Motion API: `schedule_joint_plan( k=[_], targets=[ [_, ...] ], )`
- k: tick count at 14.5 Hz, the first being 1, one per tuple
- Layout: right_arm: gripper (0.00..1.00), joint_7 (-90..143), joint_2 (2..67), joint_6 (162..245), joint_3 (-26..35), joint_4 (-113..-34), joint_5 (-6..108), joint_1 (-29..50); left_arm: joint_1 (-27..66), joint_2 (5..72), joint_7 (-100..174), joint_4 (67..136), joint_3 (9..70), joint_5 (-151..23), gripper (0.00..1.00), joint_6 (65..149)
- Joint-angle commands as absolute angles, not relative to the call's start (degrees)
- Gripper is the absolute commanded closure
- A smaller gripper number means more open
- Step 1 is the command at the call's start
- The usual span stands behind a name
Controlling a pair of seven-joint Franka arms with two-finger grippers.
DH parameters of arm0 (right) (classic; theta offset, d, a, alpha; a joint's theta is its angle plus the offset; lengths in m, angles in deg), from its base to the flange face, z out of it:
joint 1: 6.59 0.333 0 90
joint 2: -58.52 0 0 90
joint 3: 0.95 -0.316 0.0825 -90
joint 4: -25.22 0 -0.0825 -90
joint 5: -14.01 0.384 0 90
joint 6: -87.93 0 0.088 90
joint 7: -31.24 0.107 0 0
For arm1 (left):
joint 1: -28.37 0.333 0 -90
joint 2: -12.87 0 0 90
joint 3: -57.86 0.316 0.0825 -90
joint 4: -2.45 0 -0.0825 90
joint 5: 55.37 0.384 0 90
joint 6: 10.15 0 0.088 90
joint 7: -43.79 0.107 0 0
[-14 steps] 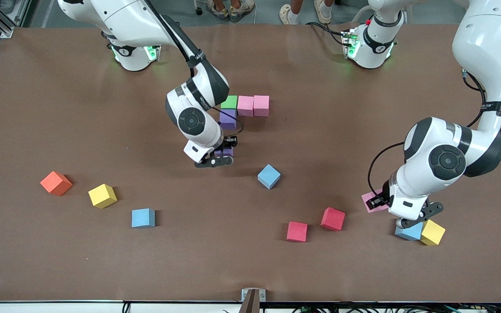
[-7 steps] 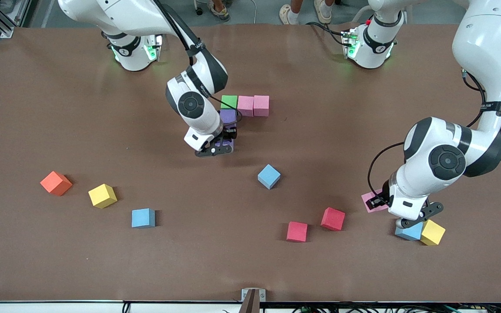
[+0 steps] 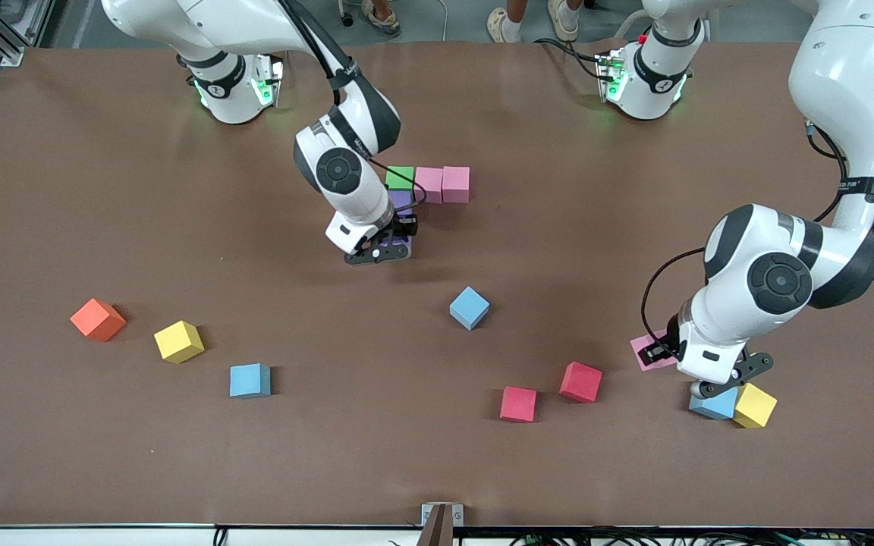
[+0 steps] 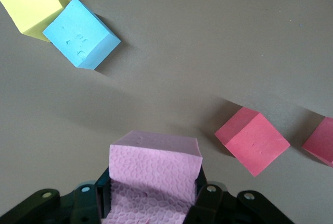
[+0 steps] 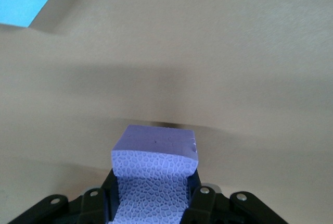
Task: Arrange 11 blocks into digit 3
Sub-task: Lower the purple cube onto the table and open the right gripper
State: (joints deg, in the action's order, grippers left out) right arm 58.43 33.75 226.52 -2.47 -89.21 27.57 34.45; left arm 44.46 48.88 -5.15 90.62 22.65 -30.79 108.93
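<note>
1. I am holding the right gripper (image 3: 385, 249) clamped on a purple block (image 5: 155, 174), just beside the purple one (image 3: 400, 199) under the green block (image 3: 400, 177).
2. The left gripper (image 3: 718, 383) is gripping a pink block (image 4: 155, 177) over the table (image 3: 103, 189).

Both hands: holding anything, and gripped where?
Right hand pinches a purple block by two side faces; left hand pinches a pink block likewise.

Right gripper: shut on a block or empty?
Shut on the purple block: the right gripper clamps its sides between both fingers.
</note>
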Motion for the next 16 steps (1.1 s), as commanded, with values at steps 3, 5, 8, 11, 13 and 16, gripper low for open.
schedule_joint_plan(
  k=[3,5,8,11,13,16],
  targets=[
    [0.71,59.27,35.41,229.26,-1.66,-93.34,28.34,35.24,44.63,48.20,-4.03,90.78,22.35,-31.90,0.87,108.06],
    [0.71,59.27,35.32,229.26,-1.66,-93.43,28.34,35.16,44.63,48.20,-4.03,90.87,22.35,-31.90,0.87,108.06],
    [0.71,59.36,35.06,228.91,-1.57,-93.52,28.34,35.07,44.63,48.20,-4.03,90.87,22.35,-31.90,0.87,108.06],
    [0.71,59.45,34.88,228.82,-1.57,-93.52,28.42,35.24,44.63,48.29,-4.03,90.87,22.35,-31.90,0.87,108.06],
    [0.71,59.36,34.71,228.73,-1.57,-93.52,28.42,35.24,44.63,48.29,-4.03,90.87,22.35,-31.90,0.87,108.06],
    [0.70,59.45,34.01,228.91,-1.57,-93.35,28.42,35.42,44.10,48.20,-5.16,90.87,22.35,-32.07,0.87,108.06]
  ],
)
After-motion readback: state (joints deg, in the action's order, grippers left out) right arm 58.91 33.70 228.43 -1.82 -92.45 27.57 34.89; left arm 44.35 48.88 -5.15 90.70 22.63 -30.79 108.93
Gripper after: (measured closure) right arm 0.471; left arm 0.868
